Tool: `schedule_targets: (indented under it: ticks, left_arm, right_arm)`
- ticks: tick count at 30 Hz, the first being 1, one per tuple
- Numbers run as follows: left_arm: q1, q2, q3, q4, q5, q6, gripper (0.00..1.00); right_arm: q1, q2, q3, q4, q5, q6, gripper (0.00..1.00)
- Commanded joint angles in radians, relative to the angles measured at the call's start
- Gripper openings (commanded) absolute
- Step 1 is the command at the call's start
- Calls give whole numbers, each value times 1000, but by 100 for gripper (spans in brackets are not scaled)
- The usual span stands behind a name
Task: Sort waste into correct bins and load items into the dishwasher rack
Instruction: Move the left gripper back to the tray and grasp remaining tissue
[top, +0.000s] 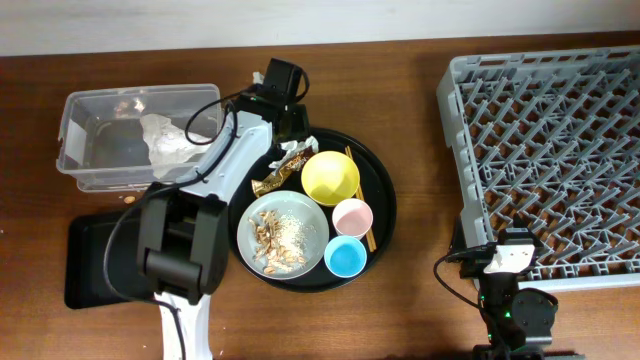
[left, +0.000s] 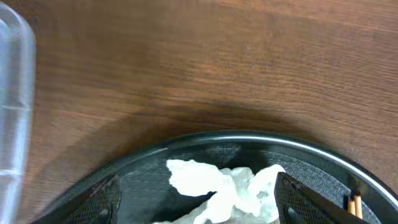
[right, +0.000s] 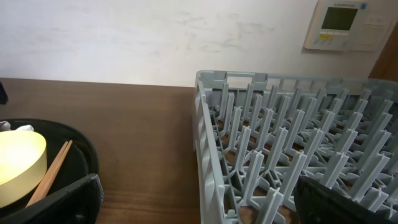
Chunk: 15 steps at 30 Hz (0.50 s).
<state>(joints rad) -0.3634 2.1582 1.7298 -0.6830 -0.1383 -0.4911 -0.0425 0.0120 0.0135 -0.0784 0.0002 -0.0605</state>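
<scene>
White-and-silver wrapper (left: 217, 186) straddled by spread left hand (left: 198, 191) on round tray (left: 249, 144); right hand (right: 196, 196) spread, near rack (right: 280, 124).

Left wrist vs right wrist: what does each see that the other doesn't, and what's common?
Only left wrist: a corner of the clear tub at the left edge.
Only right wrist: the dishwasher rack, no dishes in the part shown, the yellow bowl and a wall panel.
Both: the round black tray, the crumpled white wrapper and a wooden chopstick in it, and the brown table.
</scene>
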Motion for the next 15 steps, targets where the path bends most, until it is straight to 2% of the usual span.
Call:
schedule_targets:
  ticks: [1,6,12,15]
  left_arm:
    - [-3,50,0,2,41,-73,74]
    - [-3,52,0,-4,42,-114,64]
    - [-5,85,-2,2,43,-146,61]
    - [-5,97,-2,0,45,-146,52]
  right_arm:
    - [-5,-6,-8,-3,5,-3,99]
    - [-5,-6,-8,-3,5,-3,99]
    - [-5,-6,-8,-3,5,-3,99]
    - [-5,-6,-8,-3,5,-3,99]
